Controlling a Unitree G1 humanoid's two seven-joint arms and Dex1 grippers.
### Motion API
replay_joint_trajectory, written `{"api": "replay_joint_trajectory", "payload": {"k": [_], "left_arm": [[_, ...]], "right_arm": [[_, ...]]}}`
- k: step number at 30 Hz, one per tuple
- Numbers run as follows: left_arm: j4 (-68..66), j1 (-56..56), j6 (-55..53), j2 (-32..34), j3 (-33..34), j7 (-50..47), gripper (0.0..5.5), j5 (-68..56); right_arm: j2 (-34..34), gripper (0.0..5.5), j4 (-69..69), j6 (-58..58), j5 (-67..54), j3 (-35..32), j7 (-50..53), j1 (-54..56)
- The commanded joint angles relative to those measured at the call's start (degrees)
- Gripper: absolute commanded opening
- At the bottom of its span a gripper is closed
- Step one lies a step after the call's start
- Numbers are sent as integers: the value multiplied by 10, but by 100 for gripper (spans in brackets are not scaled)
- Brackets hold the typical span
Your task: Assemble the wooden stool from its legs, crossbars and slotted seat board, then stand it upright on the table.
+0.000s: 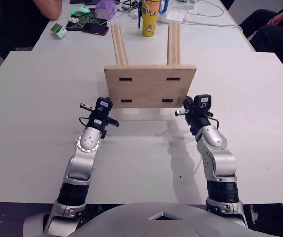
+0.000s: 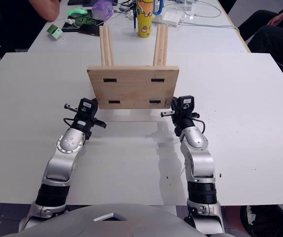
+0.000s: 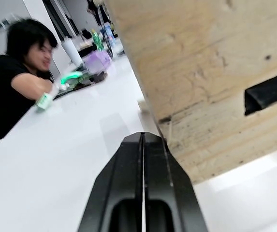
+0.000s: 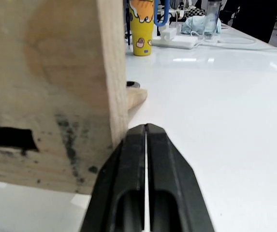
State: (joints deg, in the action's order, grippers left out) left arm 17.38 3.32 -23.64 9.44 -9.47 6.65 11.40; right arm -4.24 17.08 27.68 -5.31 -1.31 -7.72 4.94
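Four rectangular slots [image 1: 126, 79] were recorded in the seat board [image 1: 150, 86], arranged two above two. The board was found standing on one long edge on the white table [image 1: 42, 98], its flat face turned towards the robot. Wooden legs were observed projecting from its far face and running away from the robot, one group on the left [image 1: 119, 45] and one on the right [image 1: 174, 43]. The stool was therefore noted as lying on its side, not upright.

The left gripper [image 3: 143, 140] was positioned low over the table just beside the board's lower left corner, with its two fingers pressed together and nothing held between them. The right gripper [image 4: 146, 128] was positioned likewise just beside the board's lower right edge, fingers closed flat against each other and holding nothing. Whether either gripper's tip was touching the wood could not be determined.

On the adjoining table beyond the legs, a yellow cup [image 1: 150, 19], a dark phone [image 1: 96, 28], a small green box [image 1: 59, 30] and a white power strip [image 1: 173, 17] were noted, well apart from the stool.
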Motion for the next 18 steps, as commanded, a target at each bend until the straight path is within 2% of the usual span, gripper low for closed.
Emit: {"api": "replay_joint_trajectory", "payload": {"k": [1,14,18], "left_arm": [[61,79,-6,-41,-39,48,1,-48],[87,145,-50,-59,3,31,1,-68],[91,142,-38,-50,8,25,1,-61]], "right_arm": [[40,0,53,33,-65,44,-36,76],[66,0,100,66,-116,-9,8,174],[47,0,89,66,-104,-11,15,165]]}}
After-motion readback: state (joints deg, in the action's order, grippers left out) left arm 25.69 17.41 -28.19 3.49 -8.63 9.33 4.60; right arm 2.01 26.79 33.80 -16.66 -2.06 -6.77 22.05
